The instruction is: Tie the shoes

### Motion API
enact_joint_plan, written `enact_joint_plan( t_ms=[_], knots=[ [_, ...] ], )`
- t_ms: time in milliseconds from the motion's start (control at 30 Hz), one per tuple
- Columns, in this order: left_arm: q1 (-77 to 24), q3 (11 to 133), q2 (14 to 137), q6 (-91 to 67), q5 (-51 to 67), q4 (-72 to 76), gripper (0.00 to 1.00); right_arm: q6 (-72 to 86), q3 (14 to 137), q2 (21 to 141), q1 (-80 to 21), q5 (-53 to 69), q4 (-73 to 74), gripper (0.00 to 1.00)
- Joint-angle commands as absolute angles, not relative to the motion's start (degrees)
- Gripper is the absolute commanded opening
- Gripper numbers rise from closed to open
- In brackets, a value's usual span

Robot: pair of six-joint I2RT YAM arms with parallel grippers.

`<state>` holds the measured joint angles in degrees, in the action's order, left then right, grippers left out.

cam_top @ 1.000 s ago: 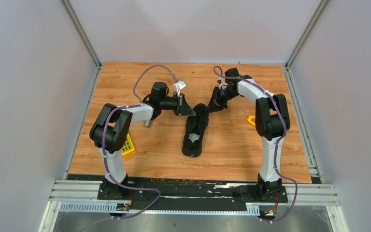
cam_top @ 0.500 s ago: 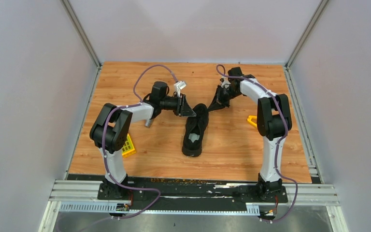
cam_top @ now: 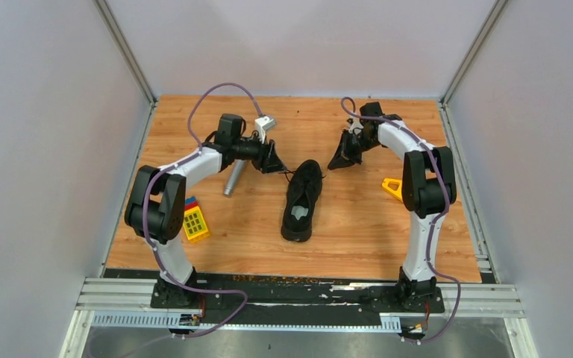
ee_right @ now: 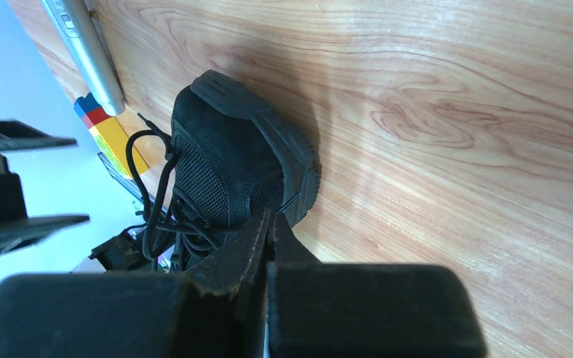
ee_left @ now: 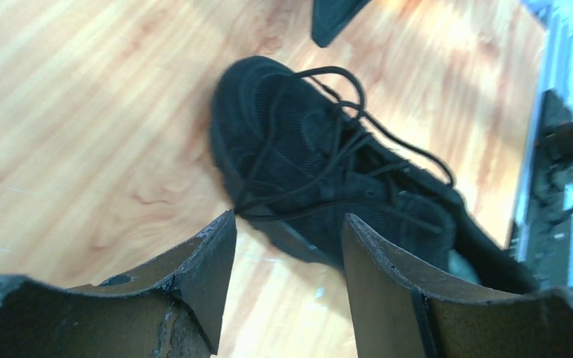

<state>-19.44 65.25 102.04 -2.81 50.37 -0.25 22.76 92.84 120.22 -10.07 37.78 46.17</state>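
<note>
The black shoe [cam_top: 302, 200] lies mid-table, toe pointing away from the arm bases, with its thin laces [ee_left: 343, 127] loose and looped over the tongue. My left gripper [cam_top: 274, 160] hovers just left of the toe. In the left wrist view the left gripper [ee_left: 289, 239] is open with only bare wood between its fingers, and the shoe [ee_left: 328, 171] lies beyond them. My right gripper [cam_top: 339, 159] sits to the right of the toe. The right gripper [ee_right: 270, 224] is shut, and no lace shows between its jaws. The shoe [ee_right: 231, 164] lies just past its tips.
A silver microphone [cam_top: 233, 179] lies left of the shoe, under the left arm. A yellow toy block [cam_top: 195, 222] sits at the near left and a yellow piece [cam_top: 392, 186] at the right. Grey walls enclose the wooden table [cam_top: 358, 239].
The left gripper has opened and pulled back to the left, away from the shoe's toe. The right gripper has closed fully and drawn off to the right. The shoe has not moved.
</note>
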Motion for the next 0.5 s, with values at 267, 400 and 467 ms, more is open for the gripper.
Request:
enact_joint_plan(
  t_ms=[267, 400, 467],
  knots=[
    [-16.3, 79.6, 109.0, 32.2, 56.2, -23.7, 0.61, 10.5, 94.4, 116.9, -9.3, 44.9, 49.2, 0.30],
    [-16.9, 90.7, 115.3, 46.8, 53.9, -43.4, 0.55, -6.9, 98.8, 114.6, -6.5, 52.3, 55.6, 0.35],
    [-17.0, 91.4, 116.4, 49.0, 51.3, -45.1, 0.55, -16.1, 99.5, 112.9, -6.5, 51.4, 58.2, 0.36]
  ],
)
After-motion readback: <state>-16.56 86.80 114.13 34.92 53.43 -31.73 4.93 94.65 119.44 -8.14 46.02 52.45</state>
